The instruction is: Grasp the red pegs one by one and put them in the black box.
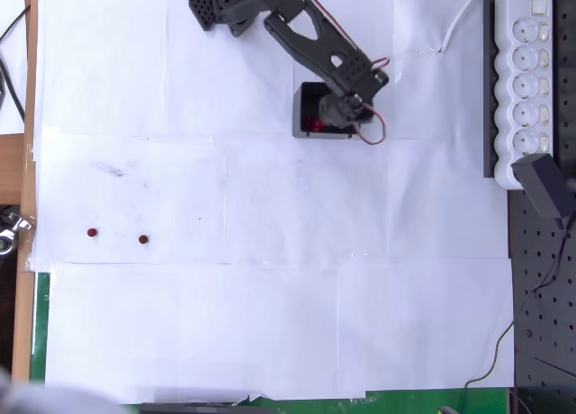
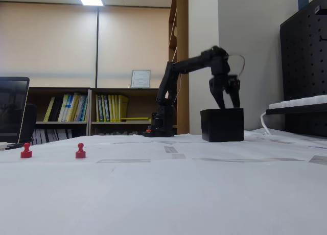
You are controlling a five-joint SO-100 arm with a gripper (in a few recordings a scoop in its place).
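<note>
Two red pegs (image 1: pixel 92 233) (image 1: pixel 143 239) stand on the white paper at the left; the fixed view shows them as small red pawn shapes (image 2: pixel 26 151) (image 2: pixel 80 150). The black box (image 1: pixel 306 99) (image 2: pixel 222 125) sits at the upper middle of the overhead view, with something red (image 1: pixel 315 123) inside it. My gripper (image 1: pixel 344 117) (image 2: pixel 228 104) hangs just above the box's open top. Its fingers (image 2: pixel 219 94) are spread apart with nothing between them. The black arm reaches to it from its base at the top of the overhead view.
A long white power strip (image 1: pixel 525 81) lies along the right side, with a black pegboard (image 1: pixel 544 297) below it. White paper sheets (image 1: pixel 270 297) cover the table. A wooden edge (image 1: pixel 27 207) runs down the left.
</note>
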